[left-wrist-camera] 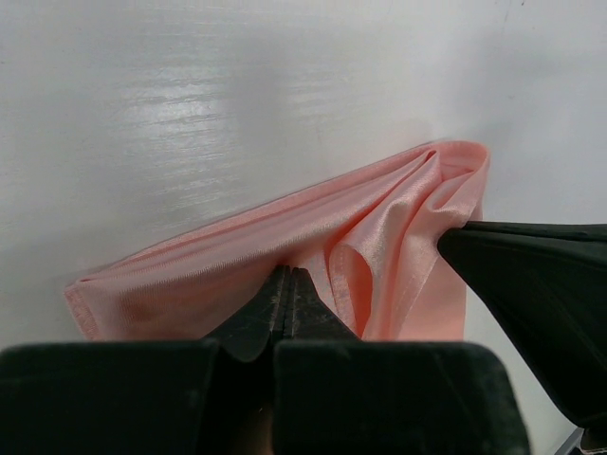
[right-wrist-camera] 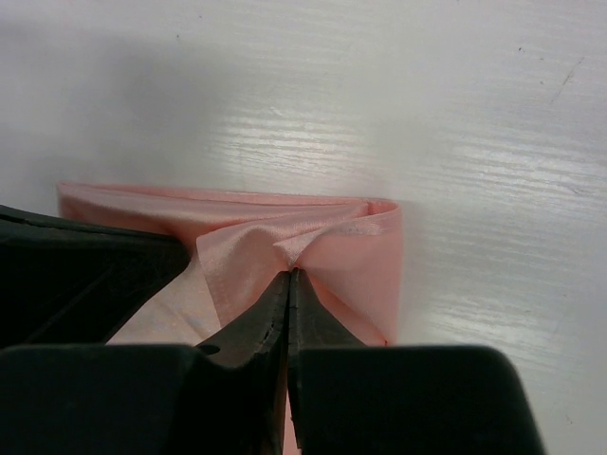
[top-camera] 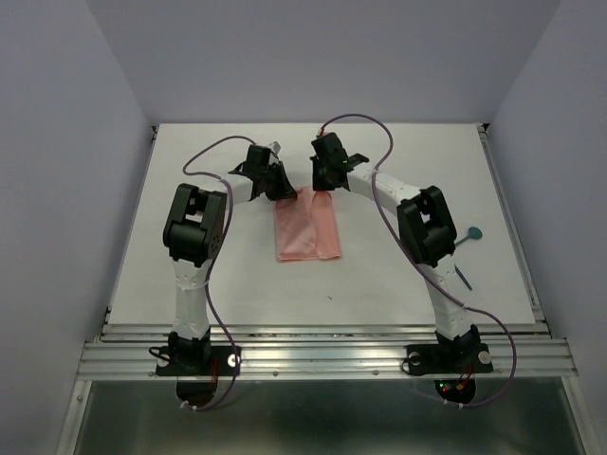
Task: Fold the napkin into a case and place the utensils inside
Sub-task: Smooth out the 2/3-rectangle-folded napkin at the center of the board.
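The salmon-pink napkin (top-camera: 306, 227) lies mid-table as a folded, layered rectangle. Both grippers are at its far edge. My left gripper (top-camera: 277, 186) is shut on the far edge near its middle, and in the left wrist view its tips (left-wrist-camera: 287, 275) pinch bunched napkin (left-wrist-camera: 218, 261). My right gripper (top-camera: 321, 185) is shut on the far right corner, and in the right wrist view its tips (right-wrist-camera: 290, 275) pinch a raised pucker of napkin (right-wrist-camera: 365, 246). Two dark-teal utensils lie at the right: a spoon-ended one (top-camera: 469, 234) and a thin one (top-camera: 464, 276).
The white table (top-camera: 190, 246) has a metal rail along its near edge (top-camera: 322, 332). Purple cables (top-camera: 384, 204) loop along both arms. The right arm's elbow (top-camera: 427, 223) stands between the napkin and the utensils. Grey walls close in the left, the back and the right.
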`<action>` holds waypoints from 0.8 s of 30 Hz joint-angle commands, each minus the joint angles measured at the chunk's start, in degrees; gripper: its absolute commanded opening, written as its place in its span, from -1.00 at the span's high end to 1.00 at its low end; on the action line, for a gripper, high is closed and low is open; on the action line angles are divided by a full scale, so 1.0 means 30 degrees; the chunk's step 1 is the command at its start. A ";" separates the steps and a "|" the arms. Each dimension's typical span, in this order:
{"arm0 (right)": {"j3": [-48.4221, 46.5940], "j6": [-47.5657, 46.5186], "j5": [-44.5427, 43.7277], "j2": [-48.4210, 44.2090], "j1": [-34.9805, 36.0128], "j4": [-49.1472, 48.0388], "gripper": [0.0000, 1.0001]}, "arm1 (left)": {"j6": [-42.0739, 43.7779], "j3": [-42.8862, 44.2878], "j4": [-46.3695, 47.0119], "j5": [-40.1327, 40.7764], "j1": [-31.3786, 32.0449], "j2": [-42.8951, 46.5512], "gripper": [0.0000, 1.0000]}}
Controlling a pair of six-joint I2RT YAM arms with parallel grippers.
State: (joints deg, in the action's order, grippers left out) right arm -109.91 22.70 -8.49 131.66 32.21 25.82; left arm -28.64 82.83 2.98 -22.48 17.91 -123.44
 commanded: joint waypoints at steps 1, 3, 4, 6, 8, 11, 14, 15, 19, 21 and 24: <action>-0.0806 0.0139 0.0252 -0.0438 -0.0130 -0.0171 0.95 | -0.0120 -0.0480 0.0822 -0.0359 0.0035 0.0159 1.00; -0.0806 0.0197 0.0311 -0.0467 0.0046 -0.0200 0.95 | -0.0120 -0.0538 0.0822 -0.0358 0.0035 0.0130 1.00; -0.0864 0.0198 0.0340 -0.0438 0.0046 -0.0200 0.95 | -0.0120 -0.0597 0.0851 -0.0358 0.0035 0.0130 1.00; -0.0893 0.0198 0.0370 -0.0350 0.0222 -0.0171 0.95 | -0.0149 -0.0656 0.0910 -0.0388 0.0035 0.0130 1.00; -0.0981 0.0168 0.0399 -0.0262 0.0222 -0.0170 0.93 | -0.0149 -0.0714 0.0968 -0.0446 0.0035 0.0188 1.00; -0.1273 0.0139 0.0486 -0.0058 0.0397 -0.0170 0.86 | -0.0149 -0.0714 0.0968 -0.0475 0.0035 0.0189 1.00; -0.1596 0.0022 0.0662 0.0177 0.0573 -0.0170 0.83 | -0.0149 -0.0715 0.0998 -0.0534 0.0035 0.0247 1.00; -0.1800 -0.0094 0.0808 0.0322 0.0573 -0.0141 0.82 | -0.0149 -0.0743 0.0998 -0.0534 0.0035 0.0276 1.00; -0.2299 -0.0271 0.0926 0.0704 0.0778 -0.0083 0.78 | -0.0120 -0.0802 0.0998 -0.0563 0.0035 0.0306 1.00; -0.2591 -0.0330 0.0868 0.0909 0.0778 0.0180 0.81 | -0.0091 -0.0802 0.1027 -0.0592 0.0035 0.0306 1.00; -0.2827 -0.0388 0.0897 0.1115 0.0954 0.0298 0.86 | -0.0091 -0.0802 0.1027 -0.0680 0.0035 0.0277 1.00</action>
State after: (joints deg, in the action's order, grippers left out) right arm -115.48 22.37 -6.28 133.67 34.28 26.70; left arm -29.43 81.45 6.13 -23.79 17.89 -123.59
